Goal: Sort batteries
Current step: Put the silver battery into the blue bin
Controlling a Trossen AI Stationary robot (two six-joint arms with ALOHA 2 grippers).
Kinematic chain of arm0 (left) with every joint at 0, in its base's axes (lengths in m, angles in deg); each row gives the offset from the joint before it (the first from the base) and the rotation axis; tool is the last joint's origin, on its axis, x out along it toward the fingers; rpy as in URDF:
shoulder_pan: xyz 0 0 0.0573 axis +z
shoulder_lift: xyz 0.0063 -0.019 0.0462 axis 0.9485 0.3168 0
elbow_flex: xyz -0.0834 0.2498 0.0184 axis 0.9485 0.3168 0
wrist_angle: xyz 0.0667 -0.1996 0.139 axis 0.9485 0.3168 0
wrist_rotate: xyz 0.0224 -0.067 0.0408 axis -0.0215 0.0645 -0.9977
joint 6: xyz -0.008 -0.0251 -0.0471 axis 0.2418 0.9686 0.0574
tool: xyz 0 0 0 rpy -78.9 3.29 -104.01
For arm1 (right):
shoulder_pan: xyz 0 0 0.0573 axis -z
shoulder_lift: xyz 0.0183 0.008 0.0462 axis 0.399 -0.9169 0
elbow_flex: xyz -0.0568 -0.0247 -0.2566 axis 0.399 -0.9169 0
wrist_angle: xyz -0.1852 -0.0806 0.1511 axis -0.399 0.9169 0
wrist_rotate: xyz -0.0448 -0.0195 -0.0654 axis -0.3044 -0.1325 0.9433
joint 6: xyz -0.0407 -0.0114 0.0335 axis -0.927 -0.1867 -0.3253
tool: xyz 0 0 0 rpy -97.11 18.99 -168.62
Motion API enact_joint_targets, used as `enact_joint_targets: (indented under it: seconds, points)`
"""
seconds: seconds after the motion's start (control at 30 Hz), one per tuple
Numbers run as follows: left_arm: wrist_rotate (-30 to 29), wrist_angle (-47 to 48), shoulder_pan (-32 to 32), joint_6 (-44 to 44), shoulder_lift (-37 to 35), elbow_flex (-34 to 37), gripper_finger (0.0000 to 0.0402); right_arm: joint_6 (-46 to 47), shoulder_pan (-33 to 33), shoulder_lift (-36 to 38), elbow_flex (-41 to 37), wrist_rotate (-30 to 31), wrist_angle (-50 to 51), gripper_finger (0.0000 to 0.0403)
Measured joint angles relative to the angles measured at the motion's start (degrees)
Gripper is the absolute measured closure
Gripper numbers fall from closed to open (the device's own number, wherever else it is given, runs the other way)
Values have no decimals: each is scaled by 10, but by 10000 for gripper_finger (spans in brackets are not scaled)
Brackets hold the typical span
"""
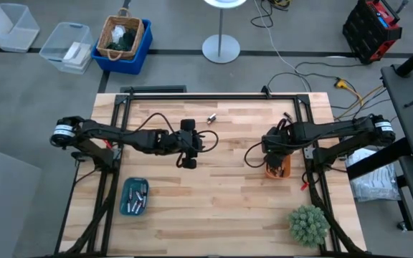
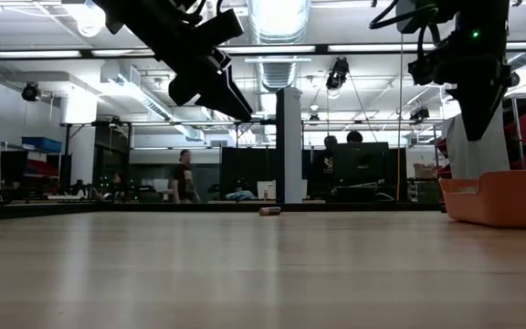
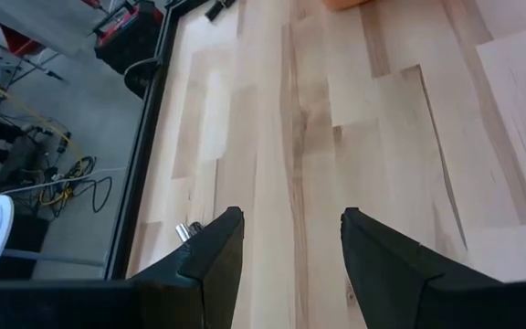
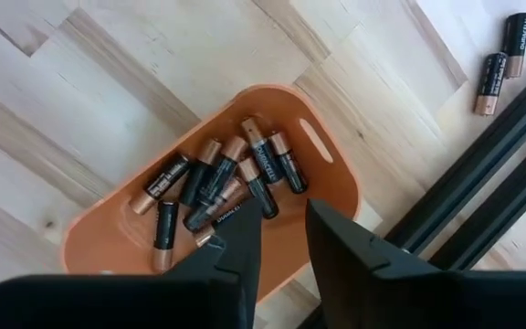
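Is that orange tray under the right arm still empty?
No. The right wrist view shows the orange tray holding about ten black-and-copper batteries, with the right gripper open above them.

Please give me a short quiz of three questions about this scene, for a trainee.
1. True or false: the orange tray holds batteries.
2. The right pincer hangs over: A) the teal tray, B) the orange tray, C) the plant.
3. Is the left pincer open or shut?
Key: 1 true; 2 B; 3 open.
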Motion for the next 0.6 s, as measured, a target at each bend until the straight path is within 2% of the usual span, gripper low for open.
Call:
enact_joint_targets:
  seconds: [0.27,0.6]
  points:
    - [0,28,0,8,-44,0,237,-35,7,0,10,1,-80,360]
    - [1,127,-1,71,-140,1,237,-92,70,0,82,50,-163,374]
